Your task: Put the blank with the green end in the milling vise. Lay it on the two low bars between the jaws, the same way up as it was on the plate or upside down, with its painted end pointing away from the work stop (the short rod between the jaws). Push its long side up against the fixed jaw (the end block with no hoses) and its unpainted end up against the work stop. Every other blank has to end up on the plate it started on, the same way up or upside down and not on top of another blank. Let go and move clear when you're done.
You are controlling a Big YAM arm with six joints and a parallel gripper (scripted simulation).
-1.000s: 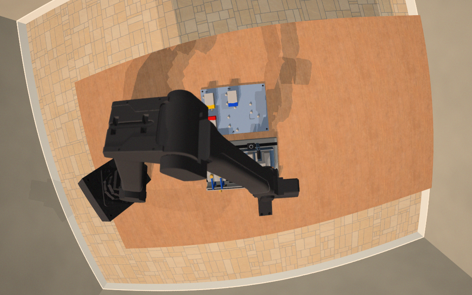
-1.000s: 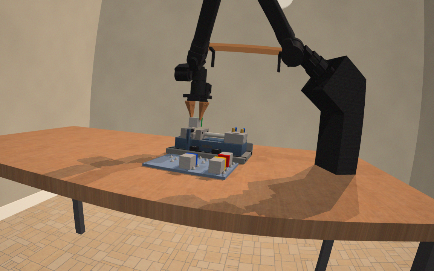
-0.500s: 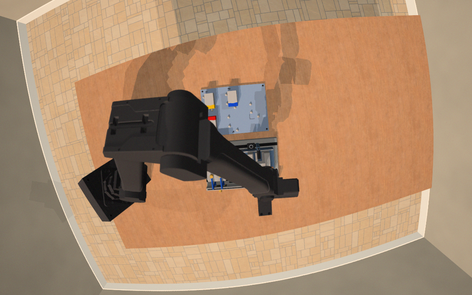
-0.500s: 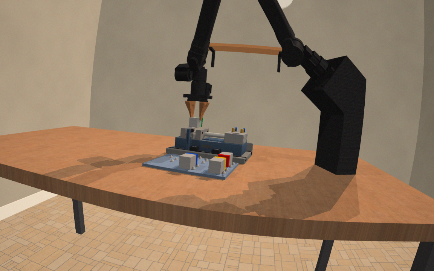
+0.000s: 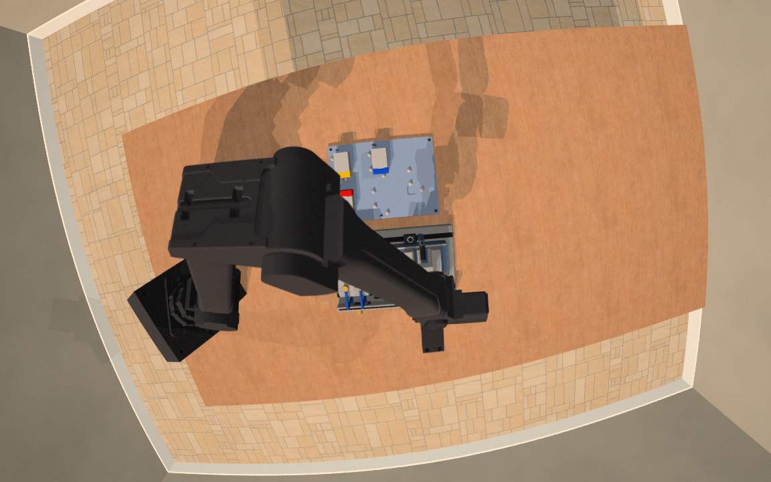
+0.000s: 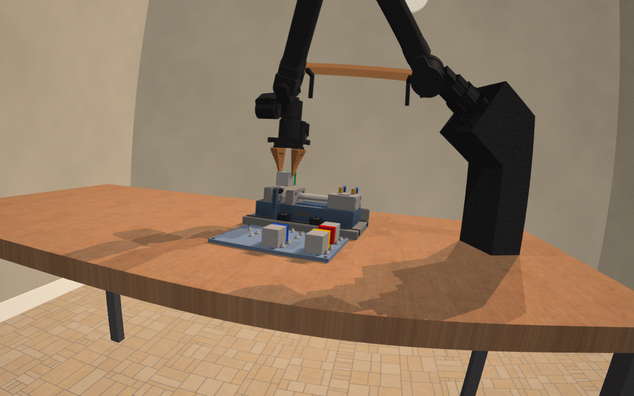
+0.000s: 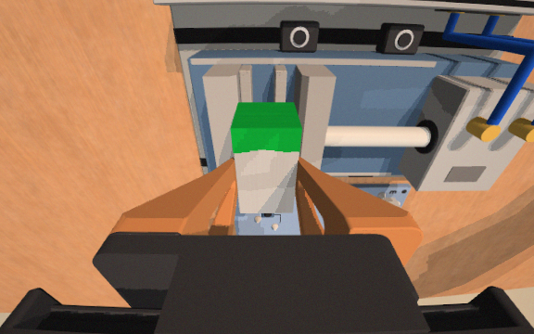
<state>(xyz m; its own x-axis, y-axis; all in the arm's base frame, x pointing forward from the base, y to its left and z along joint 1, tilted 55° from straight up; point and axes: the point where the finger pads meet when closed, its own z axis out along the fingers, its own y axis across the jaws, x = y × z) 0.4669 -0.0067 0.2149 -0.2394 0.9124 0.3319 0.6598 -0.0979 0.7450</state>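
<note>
My gripper [image 7: 266,166] is shut on the long sides of the grey blank with the green end [image 7: 267,153]. It holds the blank level, just above the tops of the vise jaws, as the exterior view [image 6: 284,178] shows. The green end [image 7: 266,126] points toward the wrist camera. Under the blank lies the gap between the fixed jaw [image 7: 220,111] and the moving jaw [image 7: 315,111], where the two low bars [image 7: 262,81] show. The blank hides the work stop. In the top view the arm covers the gripper.
The vise [image 6: 309,204] has a hosed end block [image 7: 462,139] with blue hoses on the right. The blue pin plate [image 5: 385,177] beside it carries the blue-ended [image 6: 274,235], yellow-ended [image 6: 317,241] and red-ended [image 6: 329,229] blanks. The arm's base [image 6: 494,172] stands at the right.
</note>
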